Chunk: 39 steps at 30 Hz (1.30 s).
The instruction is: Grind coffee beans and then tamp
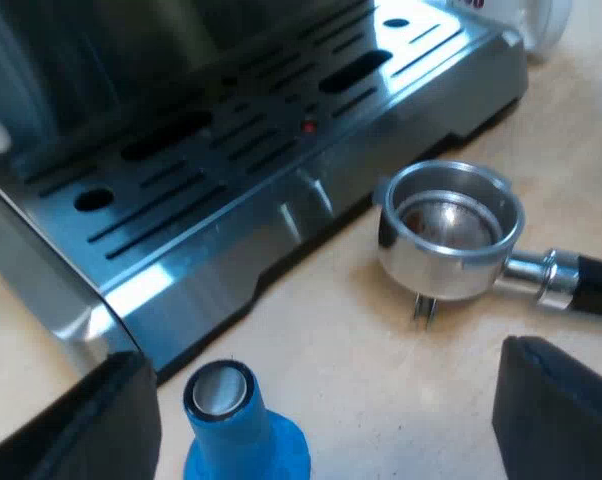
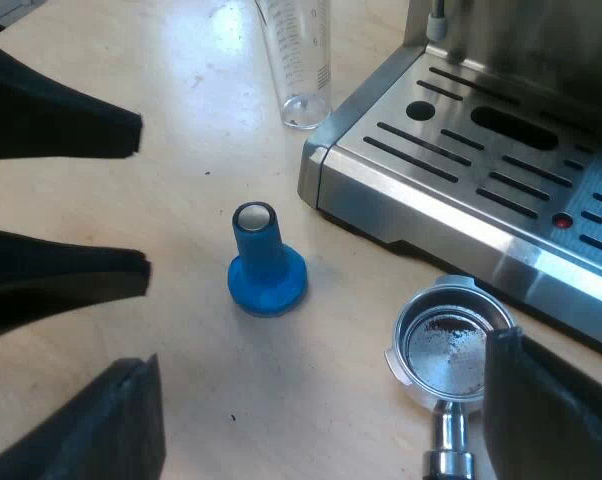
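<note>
A: Holder [image 1: 451, 230]: where is it, and how does it lie?
B: On the table [image 1: 381, 350], just off the machine [image 2: 501, 150] front, loose. Mouth up. Long axis level, with the handle [image 1: 593, 286] slanting away from the machine, toward the right gripper [image 2: 321, 400].
A: Material?
B: Polished metal bowl, round, with a lipped rim. Brown residue dusts the inside. Spouts [image 1: 425, 308] beneath touch the table. A metal collar joins a dark, matte handle.
A: Tamper [image 1: 243, 430]?
B: Blue, matte. Upright on its flared base, axis vertical, with a silvery cap on the narrow neck. It is near the holder and apart from it.
A: Pincers?
B: Left gripper [image 1: 321, 400]: fingers spread wide and empty, with the tamper ahead of them, untouched. Right gripper: likewise spread wide, gripping nothing, above the holder's handle end.
A: Other items?
B: Tray [image 1: 231, 150]: brushed steel, slotted, with one red dot. A clear glass [image 2: 299, 60] with printed marks stands upright at the tray's corner. The table is pale wood.
</note>
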### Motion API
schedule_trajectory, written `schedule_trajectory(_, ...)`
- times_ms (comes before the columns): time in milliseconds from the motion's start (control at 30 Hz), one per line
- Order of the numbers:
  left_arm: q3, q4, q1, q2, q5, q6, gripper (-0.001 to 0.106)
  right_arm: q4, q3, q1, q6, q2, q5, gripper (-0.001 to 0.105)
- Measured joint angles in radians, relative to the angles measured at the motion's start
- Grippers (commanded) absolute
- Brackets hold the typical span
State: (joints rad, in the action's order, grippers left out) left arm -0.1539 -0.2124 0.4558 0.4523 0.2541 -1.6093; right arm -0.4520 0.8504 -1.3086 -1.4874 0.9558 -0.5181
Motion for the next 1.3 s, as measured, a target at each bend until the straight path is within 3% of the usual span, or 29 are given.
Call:
schedule_trajectory(233,0.026,0.186,0.000,0.211,-0.061,-0.054,0.070,0.000,0.000,0.000,0.000,0.000,0.000,0.068)
schedule_trajectory(833,0.026,0.510,0.000,0.651,-0.065,-0.067,0.070,0.000,0.000,0.000,0.000,0.000,0.000,0.068)
schedule_trajectory(1300,-0.044,0.560,0.000,0.813,-0.065,-0.067,0.069,0.000,0.000,0.000,0.010,0.000,0.000,0.068)
